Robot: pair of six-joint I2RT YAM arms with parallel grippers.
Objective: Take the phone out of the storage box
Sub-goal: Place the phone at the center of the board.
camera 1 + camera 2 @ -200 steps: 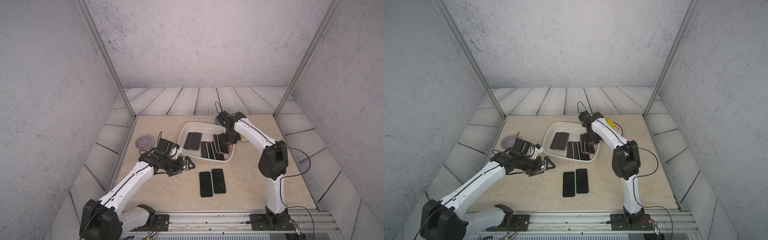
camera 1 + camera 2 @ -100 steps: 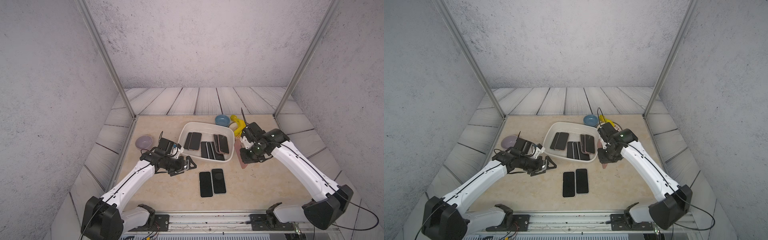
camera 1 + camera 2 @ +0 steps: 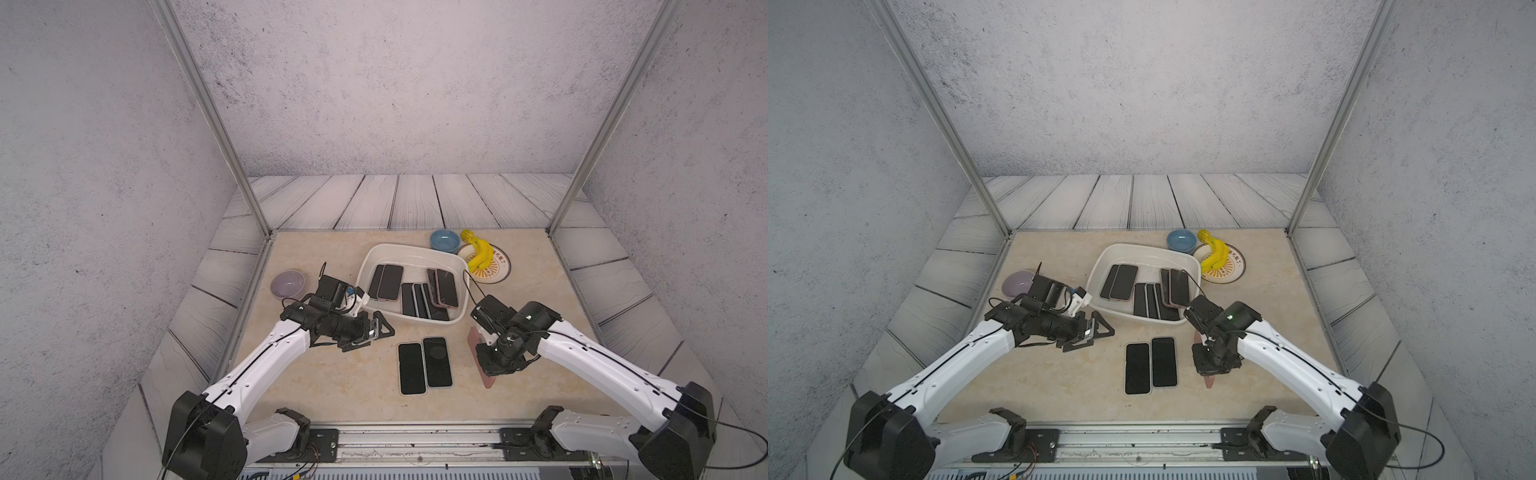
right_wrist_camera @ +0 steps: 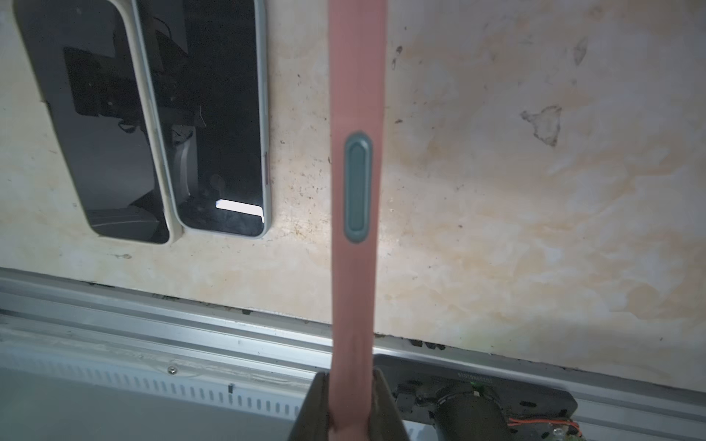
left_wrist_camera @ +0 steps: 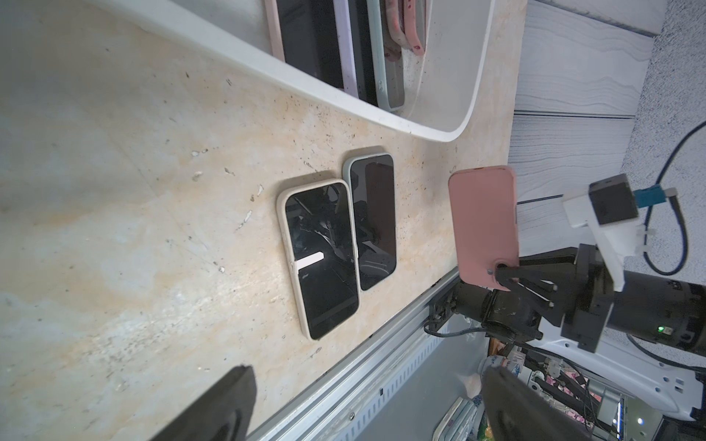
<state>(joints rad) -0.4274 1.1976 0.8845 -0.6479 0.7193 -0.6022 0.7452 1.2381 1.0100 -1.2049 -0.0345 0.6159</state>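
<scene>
- Under everything, you have the beige tabletop (image 3: 332,386), with wood-look panels around it.
- At your left, the left arm (image 3: 266,357) reaches toward the near left corner of the box. The left gripper (image 3: 376,332) hangs over bare table with its jaws spread wide and nothing between them.
- At your right, the right arm (image 3: 590,357) reaches in toward the middle. The right gripper (image 3: 490,363) points down and pinches one short end of the pink phone (image 5: 483,221).
- The storage box (image 3: 409,248) sits toward the back of the table, between the two arms. More phones lie inside it: a pair at its left (image 3: 386,282), an overlapping row in the middle (image 3: 417,299) and a stack at its right (image 3: 444,287).
- The plate (image 3: 500,272) lies just right of the box's far corner, with the bananas (image 3: 478,253) on it.
- The pink phone is outside the box, in front of its near right corner. It is turned on its long edge, so the right wrist view shows its side button (image 4: 357,187). You cannot tell whether its lower edge touches the table.
- Two phones (image 3: 424,365) lie flat, screens up and side by side, touching, just left of the pink phone.
- The lilac bowl (image 3: 287,284) stands at the table's left edge, near the left arm.
- The blue bowl (image 3: 444,240) stands behind the box, beside the plate.
</scene>
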